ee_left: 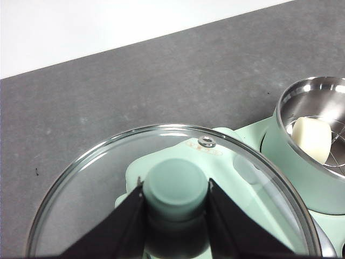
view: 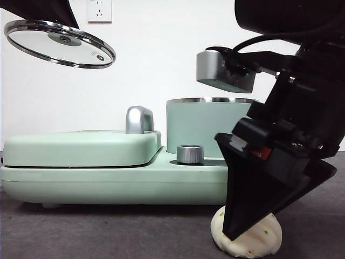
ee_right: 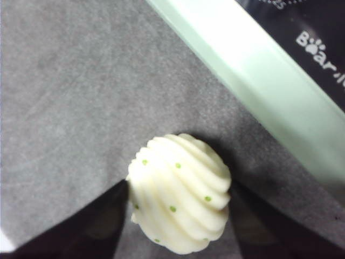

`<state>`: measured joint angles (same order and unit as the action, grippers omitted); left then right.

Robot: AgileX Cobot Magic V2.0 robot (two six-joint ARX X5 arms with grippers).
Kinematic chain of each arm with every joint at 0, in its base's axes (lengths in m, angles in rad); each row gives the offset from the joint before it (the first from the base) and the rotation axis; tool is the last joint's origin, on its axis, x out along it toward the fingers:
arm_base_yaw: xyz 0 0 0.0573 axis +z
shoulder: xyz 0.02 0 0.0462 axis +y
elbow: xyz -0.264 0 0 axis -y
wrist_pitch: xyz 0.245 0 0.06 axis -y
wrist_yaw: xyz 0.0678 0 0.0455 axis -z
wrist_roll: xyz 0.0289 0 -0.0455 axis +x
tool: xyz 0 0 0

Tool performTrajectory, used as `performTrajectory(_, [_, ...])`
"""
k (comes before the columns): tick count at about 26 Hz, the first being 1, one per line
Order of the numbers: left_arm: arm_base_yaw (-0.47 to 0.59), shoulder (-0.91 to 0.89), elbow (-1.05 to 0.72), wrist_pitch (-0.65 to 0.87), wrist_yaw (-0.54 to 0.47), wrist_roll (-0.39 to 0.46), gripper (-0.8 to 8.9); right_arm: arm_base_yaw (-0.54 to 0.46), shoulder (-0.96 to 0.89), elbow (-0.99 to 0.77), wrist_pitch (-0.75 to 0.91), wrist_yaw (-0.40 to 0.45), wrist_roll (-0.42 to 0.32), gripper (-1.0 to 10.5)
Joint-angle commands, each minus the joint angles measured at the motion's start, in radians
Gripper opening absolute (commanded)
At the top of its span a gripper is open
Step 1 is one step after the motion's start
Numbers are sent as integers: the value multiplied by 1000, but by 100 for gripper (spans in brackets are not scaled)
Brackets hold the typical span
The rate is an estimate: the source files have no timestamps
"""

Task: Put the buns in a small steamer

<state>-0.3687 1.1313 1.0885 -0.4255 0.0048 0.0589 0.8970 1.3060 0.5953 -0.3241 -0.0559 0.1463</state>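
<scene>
My right gripper [ee_right: 178, 210] straddles the twisted bun [ee_right: 179, 193] on the table, jaws apart, seemingly not squeezing. My left gripper [ee_left: 176, 197] clamps the lid's knob [ee_left: 176, 182] aloft. The plain bun [ee_left: 311, 138] sits in the steamer [ee_left: 291, 156].

— Is any lettering to be read here?
— One brand mark is seen in the right wrist view: white letters "Bear" [ee_right: 311, 47], with a small paw print set into the word, printed on the dark panel [ee_right: 318, 32] of the mint-green cooker base [ee_right: 259, 75]. The mark is cut off by the picture's edge, so what follows it cannot be made out.
— Anything more on that panel?
— A fragment of white characters [ee_right: 273, 3] is caught at the edge, too clipped to be read.
— And the lid?
— Faint reddish marking is seen beside the steam vent [ee_left: 206, 141] of the glass lid [ee_left: 108, 178]; it is too blurred to be read.
</scene>
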Motion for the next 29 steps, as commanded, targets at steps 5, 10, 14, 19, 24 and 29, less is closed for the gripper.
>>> performTrajectory(5, [-4, -3, 18, 29, 2, 0, 10, 13, -76, 32, -45, 1, 111, 224])
performTrajectory(10, [-4, -3, 18, 29, 2, 0, 10, -7, -232, 220, -339, 5, 158, 224])
performTrajectory(14, [-4, -3, 18, 29, 2, 0, 10, -92, -226, 472, -547, 3, 132, 224])
performTrajectory(19, [-4, -3, 18, 29, 2, 0, 10, -221, -117, 690, -565, 0, 22, 224])
performTrajectory(24, [-4, -3, 18, 29, 2, 0, 10, -319, 57, 842, -559, -31, -48, 225])
performTrajectory(29, [-4, -3, 18, 29, 2, 0, 10, -373, 225, 929, -558, -34, -98, 225])
